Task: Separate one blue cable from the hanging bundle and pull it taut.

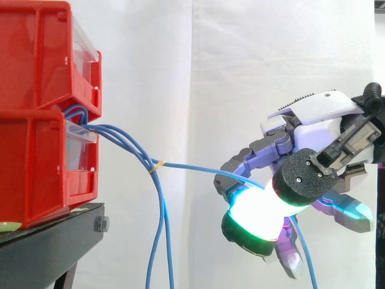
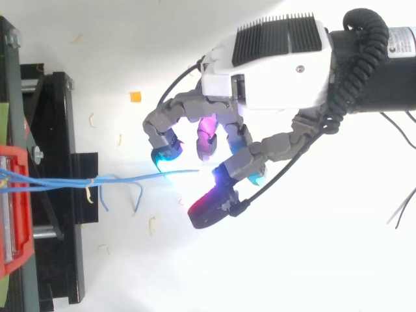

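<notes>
The fingers (image 1: 239, 164) of the hand (image 1: 316, 120) were open near one blue cable (image 1: 192, 168), well out from the black stand's (image 1: 54, 232) front edge. It looked thin, light and floppy to me, probably a bit slick, so a tight pinch just past the little tan tie (image 1: 157, 164) seemed right. The rest of the bundle (image 1: 162, 235) dangled off the red bins' (image 1: 36, 120) front, and I'd guess that tie could drag it along.

Level side, overhead top; shared hand (image 1: 313, 123), blue cable (image 1: 192, 167)
</notes>
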Available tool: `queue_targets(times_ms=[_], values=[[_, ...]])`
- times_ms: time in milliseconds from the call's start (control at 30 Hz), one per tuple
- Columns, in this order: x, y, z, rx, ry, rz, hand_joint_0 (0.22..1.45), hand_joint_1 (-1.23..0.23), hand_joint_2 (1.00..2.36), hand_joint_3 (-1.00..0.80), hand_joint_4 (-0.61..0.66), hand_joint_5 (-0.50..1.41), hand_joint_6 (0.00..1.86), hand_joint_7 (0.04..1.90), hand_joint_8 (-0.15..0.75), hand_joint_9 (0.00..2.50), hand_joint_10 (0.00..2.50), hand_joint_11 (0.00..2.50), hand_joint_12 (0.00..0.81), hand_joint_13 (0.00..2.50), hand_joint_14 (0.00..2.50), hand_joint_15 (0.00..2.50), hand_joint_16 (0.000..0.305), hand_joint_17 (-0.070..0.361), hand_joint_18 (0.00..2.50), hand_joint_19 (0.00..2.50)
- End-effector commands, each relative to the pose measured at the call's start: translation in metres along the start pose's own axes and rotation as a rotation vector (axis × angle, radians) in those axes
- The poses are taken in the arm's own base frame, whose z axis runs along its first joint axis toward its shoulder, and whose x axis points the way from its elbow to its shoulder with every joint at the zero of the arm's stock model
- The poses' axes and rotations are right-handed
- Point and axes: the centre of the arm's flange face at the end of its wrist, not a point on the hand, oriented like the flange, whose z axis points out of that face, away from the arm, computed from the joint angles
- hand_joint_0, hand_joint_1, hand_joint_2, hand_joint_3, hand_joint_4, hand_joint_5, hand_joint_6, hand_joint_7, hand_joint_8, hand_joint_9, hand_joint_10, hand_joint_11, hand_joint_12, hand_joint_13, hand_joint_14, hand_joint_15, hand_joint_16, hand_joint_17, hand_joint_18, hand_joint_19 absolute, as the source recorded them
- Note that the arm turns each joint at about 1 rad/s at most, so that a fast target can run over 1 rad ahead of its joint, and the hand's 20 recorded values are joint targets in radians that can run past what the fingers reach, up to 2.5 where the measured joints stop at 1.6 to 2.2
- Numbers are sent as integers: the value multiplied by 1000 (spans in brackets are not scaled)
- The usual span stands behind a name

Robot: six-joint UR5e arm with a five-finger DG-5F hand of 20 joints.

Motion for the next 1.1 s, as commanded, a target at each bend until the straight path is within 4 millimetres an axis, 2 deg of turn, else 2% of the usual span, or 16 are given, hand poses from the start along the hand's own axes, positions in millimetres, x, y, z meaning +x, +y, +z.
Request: queue_targets(times_ms=[0, 167, 300, 467, 533, 700, 800, 1067], values=[[1, 1, 0, -1, 2, -1, 572, -706, 1004, -441, 22, 129, 503, 1318, 83, 1798, 11, 262, 217, 1064, 15, 387, 44, 98, 578, 547], [2, 2, 1, -4, 0, -1, 517, -632, 1000, -500, 32, 130, 503, 1320, 97, 1810, 11, 252, 230, 1078, 14, 375, 47, 105, 598, 538], [2, 2, 1, -5, -1, -1, 468, -445, 1000, -500, 50, 132, 503, 1306, 102, 1834, 10, 231, 238, 1106, 13, 358, 51, 115, 635, 507], [2, 2, 1, -4, 0, -1, 517, -347, 1000, -500, 39, 131, 503, 1314, 85, 1826, 11, 243, 226, 1101, 14, 375, 47, 106, 598, 535], [2, 2, 1, -4, 0, -1, 569, -355, 1000, -500, 24, 132, 503, 1311, 77, 1826, 11, 255, 215, 1095, 15, 383, 44, 99, 581, 546], [2, 2, 1, -4, 0, -1, 610, -390, 1000, -500, 38, 134, 502, 1330, 56, 1879, 13, 269, 209, 1121, 17, 386, 42, 94, 599, 556], [2, 2, 1, -3, -1, -1, 653, -466, 1000, -490, 43, 137, 502, 1337, 34, 1897, 12, 269, 204, 1148, 14, 379, 41, 93, 622, 553], [2, 2, 1, -3, -1, -1, 671, -603, 1014, -309, 19, 138, 502, 1346, 59, 1902, 13, 295, 207, 1138, 15, 387, 41, 93, 621, 550]])
